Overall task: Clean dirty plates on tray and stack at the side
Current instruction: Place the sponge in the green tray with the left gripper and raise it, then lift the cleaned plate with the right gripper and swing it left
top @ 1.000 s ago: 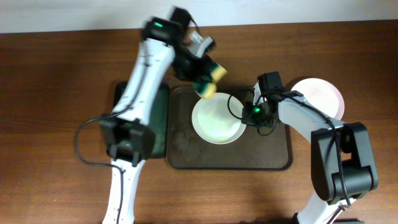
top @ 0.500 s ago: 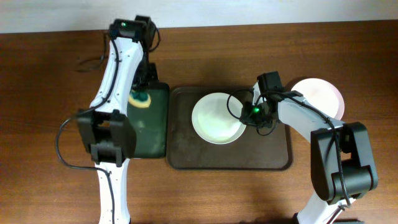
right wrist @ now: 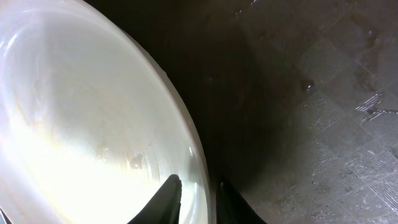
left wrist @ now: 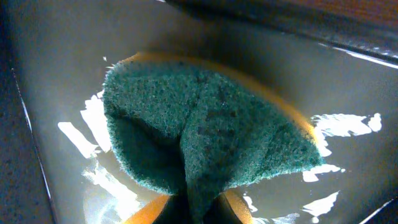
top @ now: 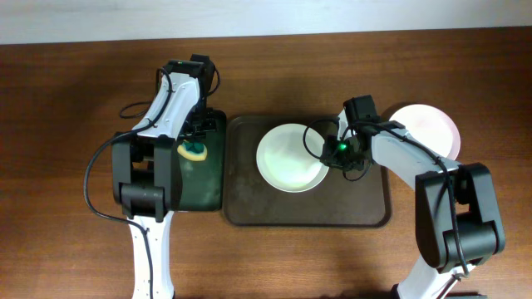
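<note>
At 3 o'clock on the plate [top: 287,162], mid brown tray [top: 249,203], our right gripper [right wrist: 199,194] stands slightly open around its rim; side plate [top: 432,124] lies beyond at 3 o'clock, nearest this gripper; left gripper [left wrist: 199,213] clamps the sponge [left wrist: 205,134]

Left arm [top: 170,100]: swung from upper centre of the frame, over the top edge of the brown tray [top: 249,208], to left of centre.
Sponge [top: 194,151]: carried across with it; now down over the dark green tray [top: 208,178].
</note>
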Robot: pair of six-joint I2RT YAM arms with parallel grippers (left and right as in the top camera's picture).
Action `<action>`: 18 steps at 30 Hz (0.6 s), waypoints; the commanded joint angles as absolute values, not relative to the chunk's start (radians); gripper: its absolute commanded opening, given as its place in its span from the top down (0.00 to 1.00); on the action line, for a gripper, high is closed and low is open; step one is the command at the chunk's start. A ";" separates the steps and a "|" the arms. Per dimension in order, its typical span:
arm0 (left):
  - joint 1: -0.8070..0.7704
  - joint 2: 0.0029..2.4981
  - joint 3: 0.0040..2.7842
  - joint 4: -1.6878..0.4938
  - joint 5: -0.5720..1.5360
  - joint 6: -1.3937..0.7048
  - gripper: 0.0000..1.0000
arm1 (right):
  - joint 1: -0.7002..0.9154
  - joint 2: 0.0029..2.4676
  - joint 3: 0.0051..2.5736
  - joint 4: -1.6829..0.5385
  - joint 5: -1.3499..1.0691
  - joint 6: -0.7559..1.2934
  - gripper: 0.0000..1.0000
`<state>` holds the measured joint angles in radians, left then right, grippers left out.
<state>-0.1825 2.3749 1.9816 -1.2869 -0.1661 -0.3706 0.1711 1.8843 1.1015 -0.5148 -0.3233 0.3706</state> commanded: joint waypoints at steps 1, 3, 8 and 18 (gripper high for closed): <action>-0.170 2.367 1.978 -1.276 -0.181 -0.388 0.44 | 0.177 1.905 1.098 -0.519 -0.306 0.374 0.78; -0.159 2.362 1.985 -1.305 -0.180 -0.388 0.18 | 0.177 1.905 1.098 -0.521 -0.306 0.374 0.65; -0.093 2.195 2.022 -1.356 -0.165 -0.389 0.09 | 0.177 1.905 1.098 -0.521 -0.303 0.374 0.40; 0.017 1.689 2.022 -1.374 -0.162 -0.389 0.00 | 0.249 1.939 1.053 -0.463 -0.141 0.429 0.79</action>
<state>0.0193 1.6630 2.0312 -1.3712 -0.1623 -0.3866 0.2058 1.8824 1.1007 -0.4637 -0.2657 0.3870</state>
